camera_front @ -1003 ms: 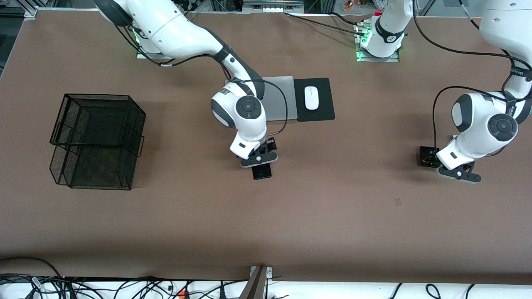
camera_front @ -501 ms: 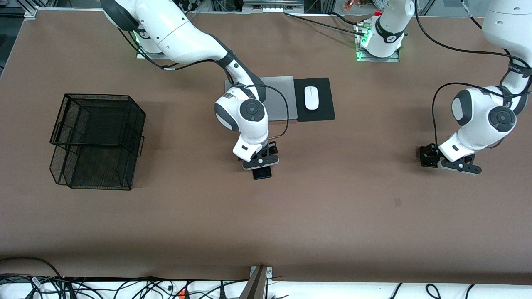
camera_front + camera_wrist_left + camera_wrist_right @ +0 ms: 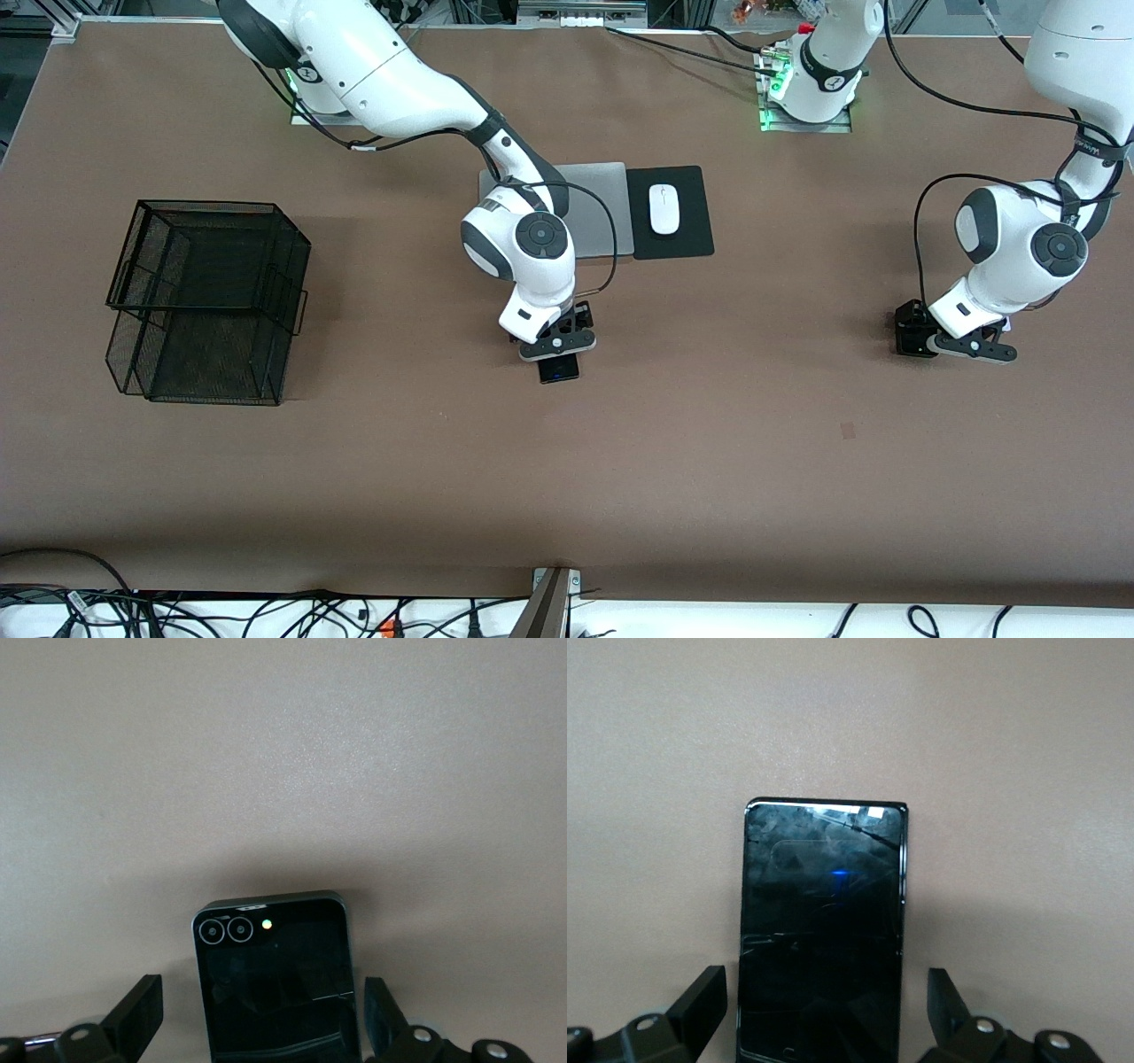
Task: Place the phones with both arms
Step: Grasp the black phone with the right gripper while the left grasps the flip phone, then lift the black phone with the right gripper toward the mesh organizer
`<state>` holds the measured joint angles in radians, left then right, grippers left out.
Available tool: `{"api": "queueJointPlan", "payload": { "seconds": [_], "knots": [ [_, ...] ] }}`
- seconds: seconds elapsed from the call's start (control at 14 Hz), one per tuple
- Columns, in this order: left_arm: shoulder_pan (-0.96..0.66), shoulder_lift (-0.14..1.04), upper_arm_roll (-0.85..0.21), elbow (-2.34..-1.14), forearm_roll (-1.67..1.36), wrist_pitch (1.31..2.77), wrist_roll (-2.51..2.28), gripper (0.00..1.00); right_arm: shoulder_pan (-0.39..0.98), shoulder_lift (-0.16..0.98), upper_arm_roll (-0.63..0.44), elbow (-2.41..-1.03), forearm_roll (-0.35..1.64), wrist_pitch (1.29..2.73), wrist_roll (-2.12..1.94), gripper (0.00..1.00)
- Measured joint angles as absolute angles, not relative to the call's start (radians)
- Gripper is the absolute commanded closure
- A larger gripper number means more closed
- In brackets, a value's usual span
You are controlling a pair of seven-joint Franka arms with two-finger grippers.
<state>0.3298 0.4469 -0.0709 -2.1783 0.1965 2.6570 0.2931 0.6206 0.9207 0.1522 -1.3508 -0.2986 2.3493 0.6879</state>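
A long slim black phone [image 3: 559, 369] lies on the brown table near its middle. My right gripper [image 3: 556, 346] is low over it and open, with a finger on each side of the phone [image 3: 822, 930] and a gap at both, as the right wrist view [image 3: 827, 1010] shows. A small squarish black folded phone [image 3: 905, 328] with two ringed lenses lies toward the left arm's end. My left gripper [image 3: 926, 335] is low over it and open, straddling it [image 3: 270, 983] without touching, seen in the left wrist view [image 3: 263, 1028]. The lilac phone is mostly hidden behind my left arm.
A black wire mesh basket [image 3: 208, 301] stands toward the right arm's end of the table. A silver laptop [image 3: 598, 208], and a white mouse [image 3: 664, 209] on a black pad [image 3: 687, 241], lie farther from the front camera than the slim phone.
My left gripper has moved in over the folded phone and come lower. My right gripper has shifted slightly and settled lower over the slim phone. Neither phone has moved.
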Motion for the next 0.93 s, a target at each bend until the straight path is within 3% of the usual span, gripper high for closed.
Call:
{"api": "queueJointPlan", "payload": {
  "seconds": [0.93],
  "knots": [
    [0.331,0.486,-0.079,-2.178,0.196,2.687,0.236,0.0,0.632,0.932,0.139,-1.351,-0.313,2.367,0.689,0.0]
  ]
}}
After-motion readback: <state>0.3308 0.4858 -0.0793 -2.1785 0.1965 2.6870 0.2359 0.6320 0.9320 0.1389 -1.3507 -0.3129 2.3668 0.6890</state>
